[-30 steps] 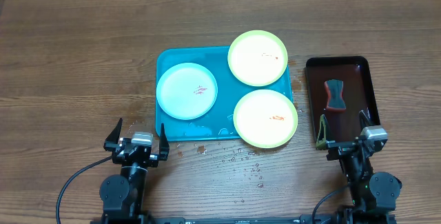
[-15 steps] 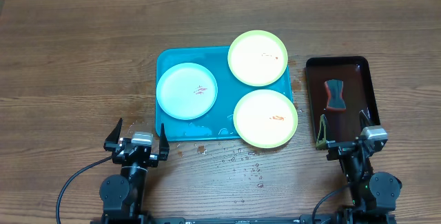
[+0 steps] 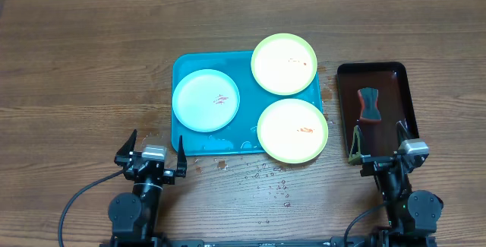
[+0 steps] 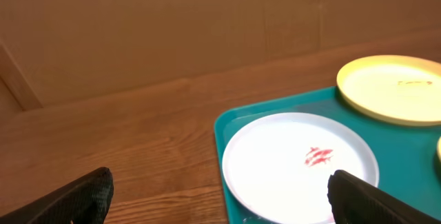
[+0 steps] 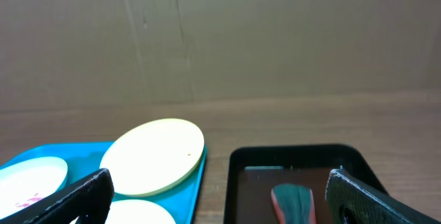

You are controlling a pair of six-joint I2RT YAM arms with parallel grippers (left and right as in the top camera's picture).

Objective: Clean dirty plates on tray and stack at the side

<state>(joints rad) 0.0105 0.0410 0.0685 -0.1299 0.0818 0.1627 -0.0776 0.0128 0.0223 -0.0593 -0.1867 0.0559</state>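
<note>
The turquoise tray (image 3: pixel 184 72) lies mid-table and holds three dirty plates. The light blue plate (image 3: pixel 205 100) with a red smear is on its left. One yellow-green plate (image 3: pixel 284 64) sits at the tray's back right corner. The other yellow-green plate (image 3: pixel 292 131) overhangs the front right edge. My left gripper (image 3: pixel 154 152) is open and empty, near the tray's front left corner. My right gripper (image 3: pixel 380 145) is open and empty, at the front end of the dark tray. The left wrist view shows the tray (image 4: pixel 227 124), the blue plate (image 4: pixel 300 165) and a yellow-green plate (image 4: pixel 393 87).
A narrow dark tray (image 3: pixel 345 99) stands right of the turquoise tray and holds a red and dark green sponge (image 3: pixel 368 104); both show in the right wrist view (image 5: pixel 238 165) (image 5: pixel 293 200). Water drops (image 3: pixel 262 175) lie on the wood in front of the tray. A cardboard wall stands behind.
</note>
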